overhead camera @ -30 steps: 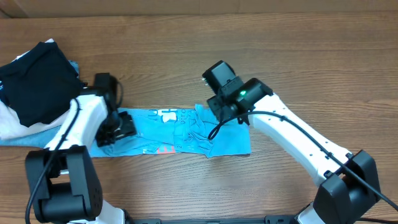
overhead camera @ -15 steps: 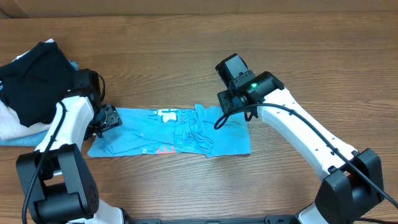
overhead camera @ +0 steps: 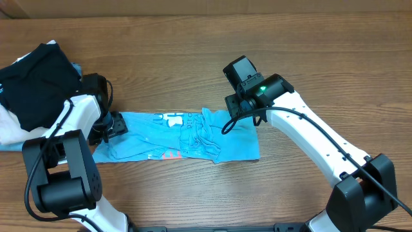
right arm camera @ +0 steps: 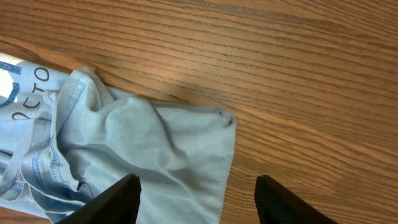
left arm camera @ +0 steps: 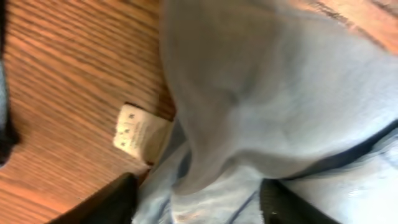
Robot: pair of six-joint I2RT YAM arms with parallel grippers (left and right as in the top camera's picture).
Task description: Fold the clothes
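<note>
Since the black garment (overhead camera: 35, 77) is piled at the far left of the counter (overhead camera: 309, 45) and is no part of this job, I leave it alone and start with the left tool (overhead camera: 114, 124). It sits at the left end of the shirt (overhead camera: 161, 138), its fingers apart with blue cloth bunched between them, not clamped as far as I can see. A small white label (left arm camera: 138, 132) lies on the wood just beside that end.

The shirt itself lies flat on the counter between the two arms as a long band. White print shows near its upper edge and a bit of pink at its lower edge, and there is a rumpled ridge right of the middle.

The right tool (right arm camera: 196, 190) hangs over the shirt's right end with its fingers wide and nothing in them.

My guess is that the step in hand is taking both ends for the next fold. To do it well, I would bite every layer at the left hem (not just the top one). I would bring the right tool down on the corner rather than the ridge, and then lift both ends evenly so the band does not twist.
</note>
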